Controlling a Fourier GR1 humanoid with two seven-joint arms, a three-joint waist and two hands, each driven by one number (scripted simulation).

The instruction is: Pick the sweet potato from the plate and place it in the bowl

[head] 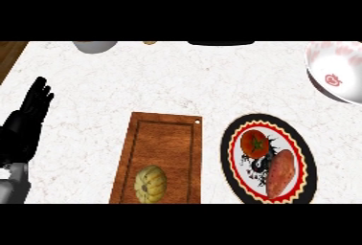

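Lying on plate point(226, 153), sweet potato point(280, 174), well apart from left hand point(28, 119)

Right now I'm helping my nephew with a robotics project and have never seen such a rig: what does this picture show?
This picture looks steeply down from the robot's head at a pale kitchen counter. The black shape at the left is its left robot hand, open, fingers up, resting and holding nothing; the right robot hand is out of view. A plate carries a tomato and a sweet potato. Beside it, a wooden board bears a small squash. A white bowl with red marks sits at the far right.
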